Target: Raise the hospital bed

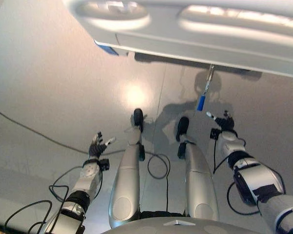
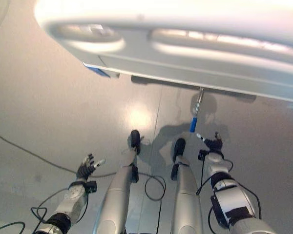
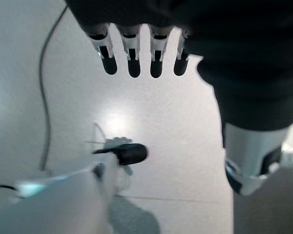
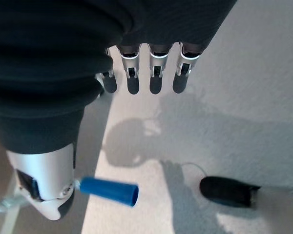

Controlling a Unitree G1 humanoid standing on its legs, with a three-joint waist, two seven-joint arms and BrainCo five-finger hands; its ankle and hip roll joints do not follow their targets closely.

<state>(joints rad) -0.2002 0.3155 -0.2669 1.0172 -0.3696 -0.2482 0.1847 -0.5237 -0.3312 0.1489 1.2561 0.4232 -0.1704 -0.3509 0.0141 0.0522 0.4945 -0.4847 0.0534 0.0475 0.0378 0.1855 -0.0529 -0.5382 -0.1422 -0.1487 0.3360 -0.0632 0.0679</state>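
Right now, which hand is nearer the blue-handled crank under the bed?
The right hand. It hangs open just beside the blue crank handle, not touching it. The left hand is open too, far off on the other side, well above the floor.

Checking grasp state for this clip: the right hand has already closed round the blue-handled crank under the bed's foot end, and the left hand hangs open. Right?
Not quite. The right hand is open, fingers straight, and the blue crank handle lies apart from them; the right wrist view shows this. The left hand does hang open.

Right hand [image 1: 223, 122] beside blue crank handle [image 1: 201, 103]
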